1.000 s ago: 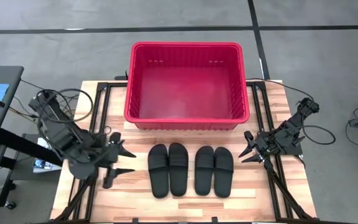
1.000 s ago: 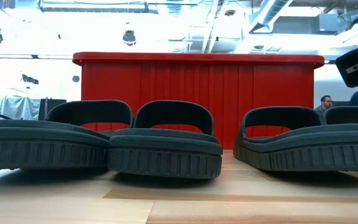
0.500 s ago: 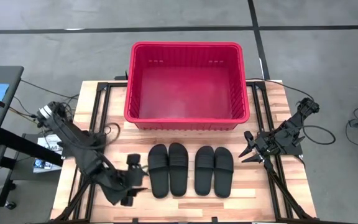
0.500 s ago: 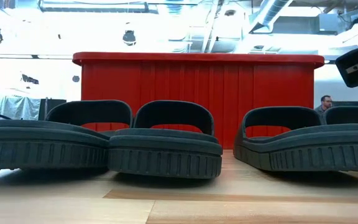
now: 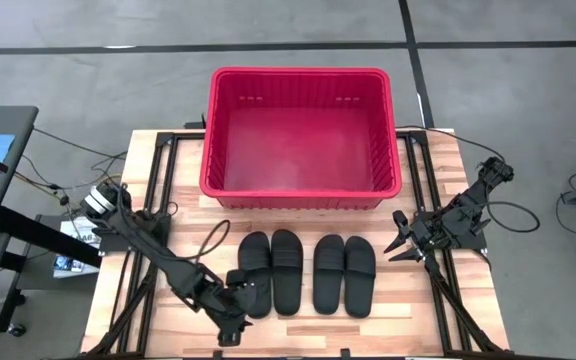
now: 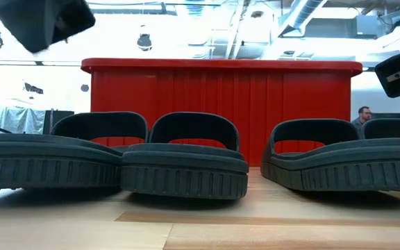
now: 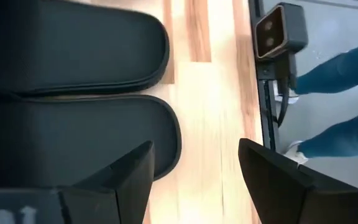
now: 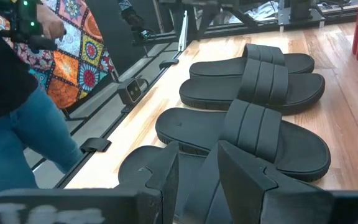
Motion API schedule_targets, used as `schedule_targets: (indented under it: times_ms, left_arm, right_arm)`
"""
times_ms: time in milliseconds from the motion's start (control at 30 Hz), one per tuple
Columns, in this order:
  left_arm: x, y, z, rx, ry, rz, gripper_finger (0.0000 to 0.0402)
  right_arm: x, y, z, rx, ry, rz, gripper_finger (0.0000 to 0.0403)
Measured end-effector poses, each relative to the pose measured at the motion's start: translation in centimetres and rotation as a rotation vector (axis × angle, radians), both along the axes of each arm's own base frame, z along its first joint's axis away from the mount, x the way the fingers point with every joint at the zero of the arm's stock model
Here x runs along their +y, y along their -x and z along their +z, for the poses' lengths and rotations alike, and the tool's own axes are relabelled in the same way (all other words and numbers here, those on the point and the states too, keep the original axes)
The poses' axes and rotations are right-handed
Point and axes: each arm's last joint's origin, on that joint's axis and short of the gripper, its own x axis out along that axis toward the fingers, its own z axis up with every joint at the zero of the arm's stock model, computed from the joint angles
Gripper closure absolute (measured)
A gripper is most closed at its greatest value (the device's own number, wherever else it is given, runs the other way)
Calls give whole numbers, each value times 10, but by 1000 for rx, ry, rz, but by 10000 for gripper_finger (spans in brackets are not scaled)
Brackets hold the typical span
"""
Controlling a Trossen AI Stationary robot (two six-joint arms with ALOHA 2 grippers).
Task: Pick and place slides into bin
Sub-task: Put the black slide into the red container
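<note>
Several black slides (image 5: 307,272) lie side by side, soles down, on the wooden table in front of the red bin (image 5: 300,135). They show in the low view (image 6: 179,163) and the right wrist view (image 8: 253,87) too. My left gripper (image 5: 238,305) hangs open above the table at the heel end of the leftmost slide (image 5: 255,275). In the left wrist view that heel (image 7: 79,137) lies beside and below the open left gripper (image 7: 194,158). My right gripper (image 5: 400,238) waits open at the table's right side, right of the slides.
The bin stands at the table's far side, its front wall (image 6: 221,104) right behind the slides. A small camera (image 7: 280,31) sits at the table's near edge. A person in blue jeans (image 8: 23,143) stands beyond that edge. Bare wood (image 5: 298,330) lies near of the slides.
My left gripper has swung down and toward the table's near edge and right, from left of the slides to the heel of the leftmost slide, tipping further downward. It now shows at the low view's top left. The slides and my right gripper have kept still.
</note>
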Motion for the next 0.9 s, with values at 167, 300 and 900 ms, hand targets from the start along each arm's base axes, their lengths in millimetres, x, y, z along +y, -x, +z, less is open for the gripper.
schedule_targets:
  times_ms: [167, 300, 900]
  left_arm:
    - [-4, -9, -14, 28, 50, 5, 178]
    - [-5, -11, -16, 18, 43, 27, 178]
    - [-13, -23, -71, 170, -103, 12, 178]
  right_arm:
    - [0, 0, 0, 0, 0, 0, 300]
    - [0, 0, 0, 0, 0, 0, 300]
    - [0, 0, 0, -1, 0, -1, 300]
